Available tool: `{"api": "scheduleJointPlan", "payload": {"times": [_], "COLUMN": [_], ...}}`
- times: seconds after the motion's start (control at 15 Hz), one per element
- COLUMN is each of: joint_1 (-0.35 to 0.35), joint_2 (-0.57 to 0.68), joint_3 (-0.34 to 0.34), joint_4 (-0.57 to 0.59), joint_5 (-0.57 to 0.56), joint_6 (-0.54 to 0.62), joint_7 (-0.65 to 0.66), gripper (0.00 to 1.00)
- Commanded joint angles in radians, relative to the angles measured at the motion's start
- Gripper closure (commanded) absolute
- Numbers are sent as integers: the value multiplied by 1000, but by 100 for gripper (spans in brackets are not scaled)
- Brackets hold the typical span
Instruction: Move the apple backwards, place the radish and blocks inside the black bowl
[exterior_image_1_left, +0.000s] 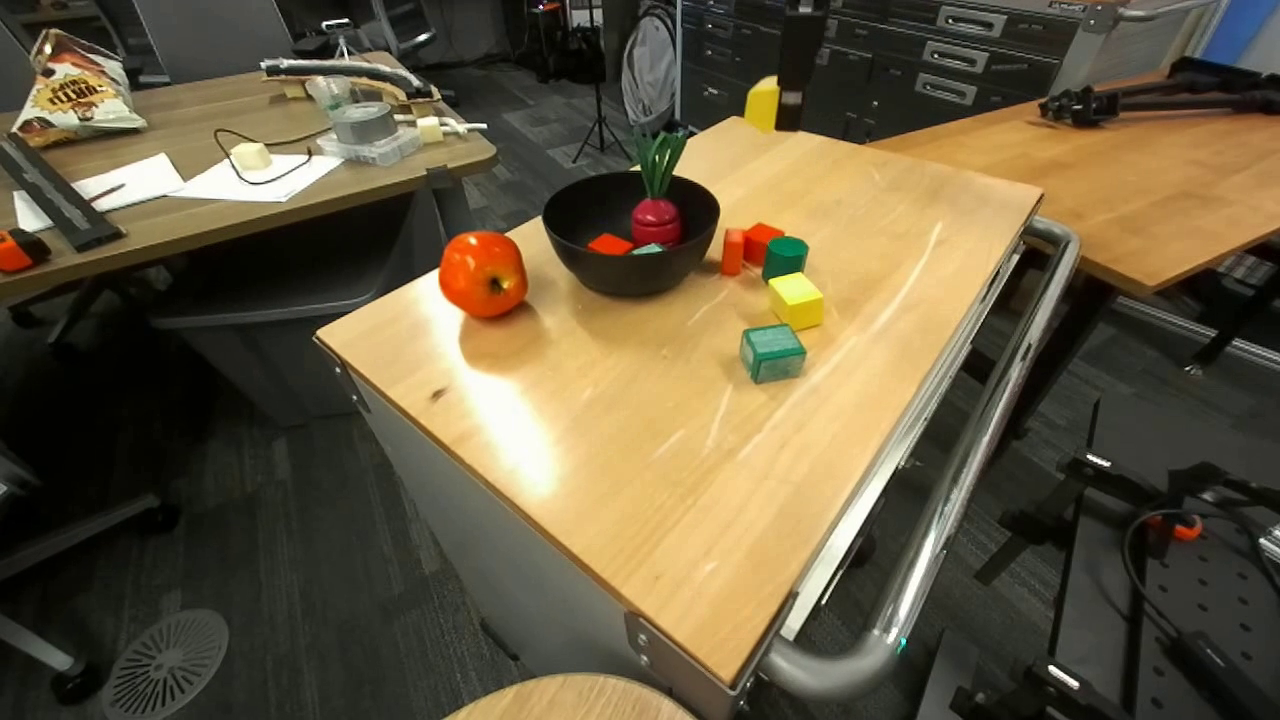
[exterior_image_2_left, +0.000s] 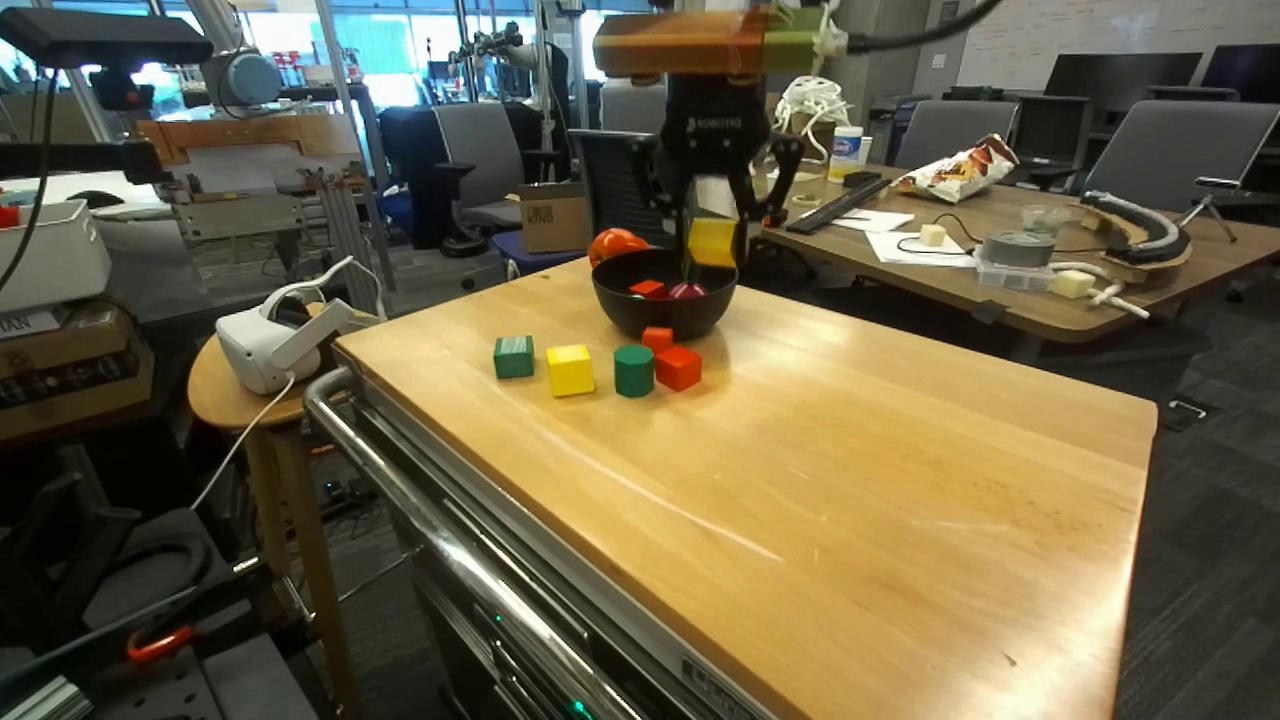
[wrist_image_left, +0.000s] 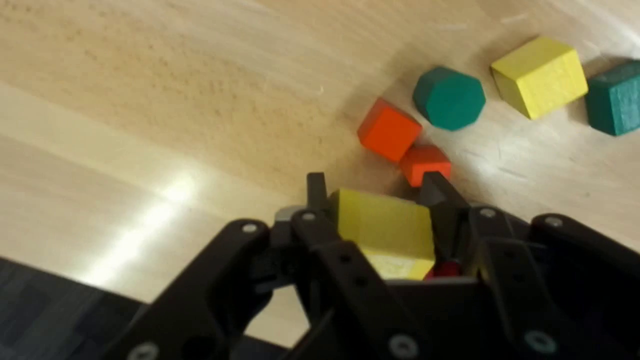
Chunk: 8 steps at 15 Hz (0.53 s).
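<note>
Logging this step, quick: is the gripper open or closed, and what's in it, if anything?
Gripper: closed, holding a yellow block.

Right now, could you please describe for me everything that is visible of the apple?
The apple is round, glossy and orange-red, perhaps painted plastic, with a dark stem spot turned sideways. It rests on the wooden tabletop near an edge, beside the black bowl but apart from it; nothing except the tabletop appears to touch it.
</note>
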Motion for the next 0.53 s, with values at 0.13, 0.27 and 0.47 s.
{"api": "scheduleJointPlan", "payload": {"times": [0.13, 0.27, 0.47], "joint_1": [109, 144, 189], "joint_2": [-3, 83, 201], "joint_3": [33, 39, 35], "joint_4": [31, 103, 202], "joint_5": [-106, -225, -316], "joint_6": [159, 132, 32], "joint_7": [187, 320, 423], "gripper": [75, 75, 75]}}
